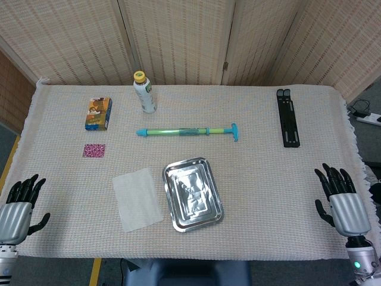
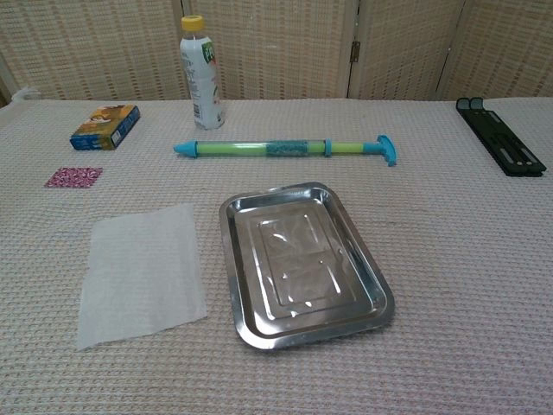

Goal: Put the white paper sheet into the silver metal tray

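A white paper sheet (image 1: 137,199) lies flat on the cloth-covered table (image 1: 268,196) just left of an empty silver metal tray (image 1: 192,194), the two close but apart, near the front middle. Farther back lie a green and blue toy water pump (image 1: 187,131), an upright white bottle with a yellow cap (image 1: 144,92), a small snack box (image 1: 98,114) and a pink glittery square (image 1: 94,150) to the left, and a black folding stand (image 1: 287,117) far right. The left hand (image 1: 19,205) and right hand (image 1: 343,204) hover above the near corners, fingers spread and holding nothing.
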Motion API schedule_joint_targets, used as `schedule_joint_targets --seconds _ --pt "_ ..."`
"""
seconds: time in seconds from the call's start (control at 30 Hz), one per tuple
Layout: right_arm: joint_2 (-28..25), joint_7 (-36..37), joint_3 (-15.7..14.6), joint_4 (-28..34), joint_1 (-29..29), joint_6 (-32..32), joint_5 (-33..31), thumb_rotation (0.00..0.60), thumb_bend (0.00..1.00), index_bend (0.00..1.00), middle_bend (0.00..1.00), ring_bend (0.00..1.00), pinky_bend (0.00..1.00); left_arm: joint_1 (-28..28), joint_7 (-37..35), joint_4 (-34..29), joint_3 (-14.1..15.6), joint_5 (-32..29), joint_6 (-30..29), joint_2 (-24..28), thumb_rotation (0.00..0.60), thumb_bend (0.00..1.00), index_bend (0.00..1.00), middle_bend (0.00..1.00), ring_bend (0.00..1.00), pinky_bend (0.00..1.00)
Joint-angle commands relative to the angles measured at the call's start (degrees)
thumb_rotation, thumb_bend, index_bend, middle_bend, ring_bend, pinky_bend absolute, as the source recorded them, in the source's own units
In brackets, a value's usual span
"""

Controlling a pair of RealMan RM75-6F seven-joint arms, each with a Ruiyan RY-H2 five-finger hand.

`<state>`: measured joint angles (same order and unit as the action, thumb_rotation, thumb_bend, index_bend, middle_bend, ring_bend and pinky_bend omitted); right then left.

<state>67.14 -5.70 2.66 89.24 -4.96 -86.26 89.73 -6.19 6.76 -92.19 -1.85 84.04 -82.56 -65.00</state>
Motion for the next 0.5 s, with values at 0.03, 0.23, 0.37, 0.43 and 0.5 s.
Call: schedule_joint_targets --seconds 0.03,0.23,0.37,0.43,0.5 --pt "-0.05 0.16 -0.07 0.13 0.14 -0.35 0.24 0.600 0.51 0.00 0.00 0.00 0.00 -0.05 -0.05 0.01 0.10 0.06 0.17 -0.03 0.600 0.36 0.00 0.00 0.00 0.00" --pt "-0.40 1.02 0.00 0.30 0.67 -2.01 1.07 0.600 0.51 0.00 0.00 0.00 0.00 -0.13 0.04 0.06 0.41 0.73 0.17 -0.15 0.600 0.36 0.00 0.00 0.00 0.00" --pt "-0.79 1.89 -0.56 0.32 0.85 -2.20 1.93 0.600 0.51 0.00 0.00 0.00 0.00 -0.59 -1.47 1.05 0.79 3.76 -0.83 -0.90 0.600 0.36 0.00 0.00 0.00 0.02" --pt "-1.14 2.70 -0.57 0.46 0.98 -2.49 2.06 0.600 0.51 0.00 0.00 0.00 0.00 -1.09 -2.48 2.07 1.20 6.09 -1.30 -1.77 0.600 0.36 0.02 0.08 0.04 0.17" --pt "-1.18 2.96 -0.33 0.42 1.06 -2.93 2.03 0.600 0.51 0.00 0.00 0.00 0.00 -1.91 -4.86 3.97 1.71 8.84 -1.58 -2.75 0.600 0.36 0.10 0.36 0.27 0.46"
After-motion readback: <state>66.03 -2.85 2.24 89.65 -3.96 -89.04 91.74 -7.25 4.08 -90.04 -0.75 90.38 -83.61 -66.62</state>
